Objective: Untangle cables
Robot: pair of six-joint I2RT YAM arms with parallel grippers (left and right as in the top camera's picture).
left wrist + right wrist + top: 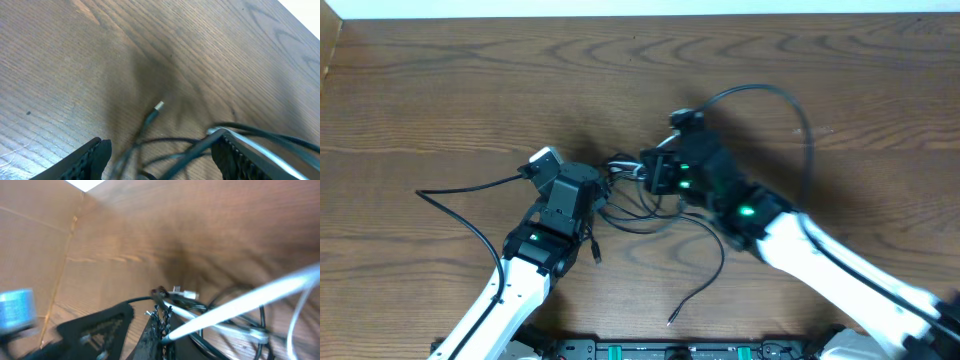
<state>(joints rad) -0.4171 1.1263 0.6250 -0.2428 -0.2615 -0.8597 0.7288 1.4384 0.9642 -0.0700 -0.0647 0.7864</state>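
The cables (632, 203) lie as a knot of thin black cords at the table's centre, between my two grippers. One black cord (712, 272) trails out toward the front edge. My right gripper (162, 314) is shut on the white cable (240, 305), which runs taut up to the right from its jaws. In the overhead view the right gripper (644, 170) sits at the knot's right side. My left gripper (165, 159) is open, and several black cords (172, 142) pass loosely between its fingers (95, 156). A silver-tipped plug (159, 106) lies just ahead of it.
Thick arm cords are in view: one loops over the right arm (770, 92), another runs left of the left arm (460, 212). A light board wall (35, 255) borders the table's left side. Bare wood table (470, 90) surrounds the knot.
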